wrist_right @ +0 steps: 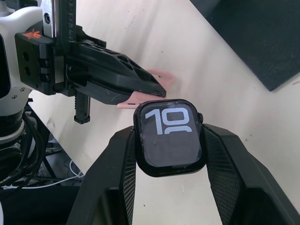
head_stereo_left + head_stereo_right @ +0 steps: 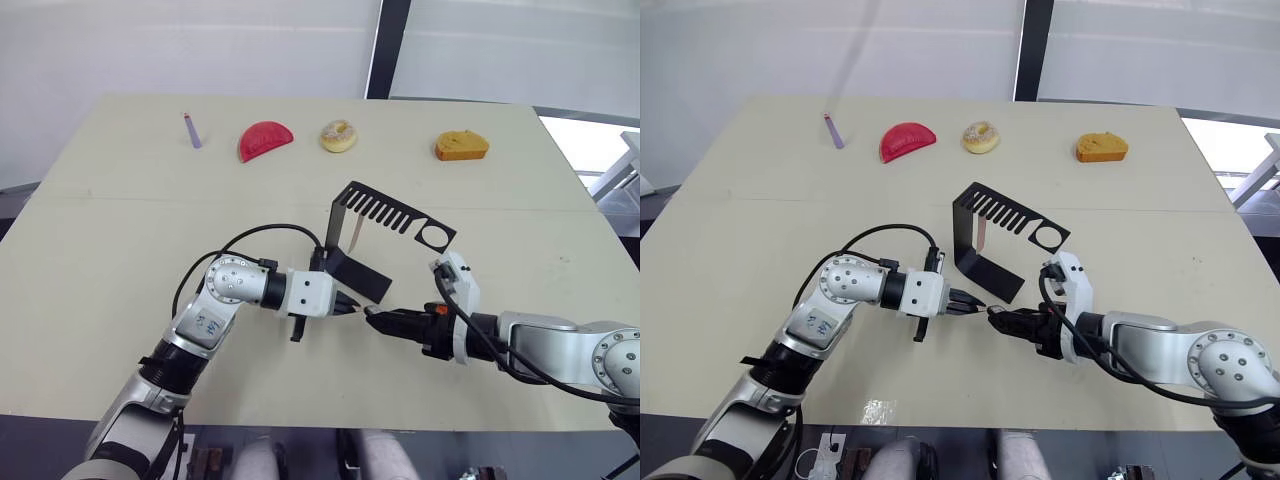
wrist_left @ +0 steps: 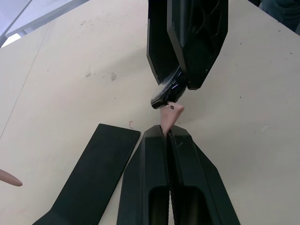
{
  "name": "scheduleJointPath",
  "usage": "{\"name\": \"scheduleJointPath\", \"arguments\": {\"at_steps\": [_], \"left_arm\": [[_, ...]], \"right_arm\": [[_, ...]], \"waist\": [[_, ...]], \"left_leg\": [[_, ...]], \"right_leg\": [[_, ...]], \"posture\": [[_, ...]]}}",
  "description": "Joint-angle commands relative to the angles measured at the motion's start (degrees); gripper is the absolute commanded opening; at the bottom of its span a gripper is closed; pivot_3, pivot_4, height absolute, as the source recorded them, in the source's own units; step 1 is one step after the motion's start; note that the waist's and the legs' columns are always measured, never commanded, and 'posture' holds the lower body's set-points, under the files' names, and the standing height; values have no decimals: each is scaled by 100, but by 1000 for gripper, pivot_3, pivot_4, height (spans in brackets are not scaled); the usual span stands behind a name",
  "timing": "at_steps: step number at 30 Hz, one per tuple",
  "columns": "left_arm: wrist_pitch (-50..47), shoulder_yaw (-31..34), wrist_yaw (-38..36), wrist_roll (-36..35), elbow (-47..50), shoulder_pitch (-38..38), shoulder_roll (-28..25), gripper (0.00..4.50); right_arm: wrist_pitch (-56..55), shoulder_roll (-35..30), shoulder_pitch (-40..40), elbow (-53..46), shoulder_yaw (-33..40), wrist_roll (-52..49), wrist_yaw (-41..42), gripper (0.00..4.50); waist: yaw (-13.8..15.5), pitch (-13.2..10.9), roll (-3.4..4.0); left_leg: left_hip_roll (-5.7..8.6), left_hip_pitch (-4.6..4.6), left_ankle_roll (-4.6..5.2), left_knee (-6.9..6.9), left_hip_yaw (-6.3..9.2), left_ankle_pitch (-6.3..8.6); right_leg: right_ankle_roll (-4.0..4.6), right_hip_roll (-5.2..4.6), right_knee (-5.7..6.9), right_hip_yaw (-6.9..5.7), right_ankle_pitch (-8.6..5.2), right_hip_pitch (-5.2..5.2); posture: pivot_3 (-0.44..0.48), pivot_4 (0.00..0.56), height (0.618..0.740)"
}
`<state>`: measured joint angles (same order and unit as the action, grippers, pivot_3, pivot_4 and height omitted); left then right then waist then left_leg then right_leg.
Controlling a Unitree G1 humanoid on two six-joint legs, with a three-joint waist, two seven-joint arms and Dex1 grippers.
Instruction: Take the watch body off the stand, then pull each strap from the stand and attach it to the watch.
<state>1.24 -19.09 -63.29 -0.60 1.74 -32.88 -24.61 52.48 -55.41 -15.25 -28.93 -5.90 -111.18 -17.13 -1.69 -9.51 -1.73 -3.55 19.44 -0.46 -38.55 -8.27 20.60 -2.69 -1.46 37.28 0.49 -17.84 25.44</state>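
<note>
Here the right tool (image 1: 168, 154) clamps the watch body (image 1: 169, 137) by its sides, screen up, leaving its strap edge free. Just opposite, the left tool (image 3: 168, 136) pinches a pink strap (image 3: 168, 117), its tip touching that edge for attaching.

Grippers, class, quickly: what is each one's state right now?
Left gripper: shut on a thin pale pink strap.
Right gripper: shut on the small black rounded-square watch body.

- pink strap (image 3: 169, 116): mostly buried between left gripper (image 3: 168, 136) fingers, only the tip shows
- second strap (image 2: 354, 234): partly hidden behind the stand (image 2: 385, 213)
</note>
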Motion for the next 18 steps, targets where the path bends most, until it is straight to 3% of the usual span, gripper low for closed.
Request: {"name": "scheduleJointPath", "arguments": {"at_steps": [1, 18], "left_arm": [[98, -107, 123, -96, 262, -188, 232, 0], [-137, -136, 105, -133, 458, -174, 265, 0]], "right_arm": [[-1, 50, -116, -392, -120, -182, 128, 1599], [9, 102, -266, -242, -174, -182, -69, 1599]], "waist": [[0, 0, 0], [1, 0, 0]], "left_leg": [[0, 0, 0, 0, 0, 0], [0, 0, 0, 0, 0, 0]], "right_leg": [[0, 0, 0, 0, 0, 0], [0, 0, 0, 0, 0, 0]], "posture": [[0, 150, 737], [0, 150, 737]]}}
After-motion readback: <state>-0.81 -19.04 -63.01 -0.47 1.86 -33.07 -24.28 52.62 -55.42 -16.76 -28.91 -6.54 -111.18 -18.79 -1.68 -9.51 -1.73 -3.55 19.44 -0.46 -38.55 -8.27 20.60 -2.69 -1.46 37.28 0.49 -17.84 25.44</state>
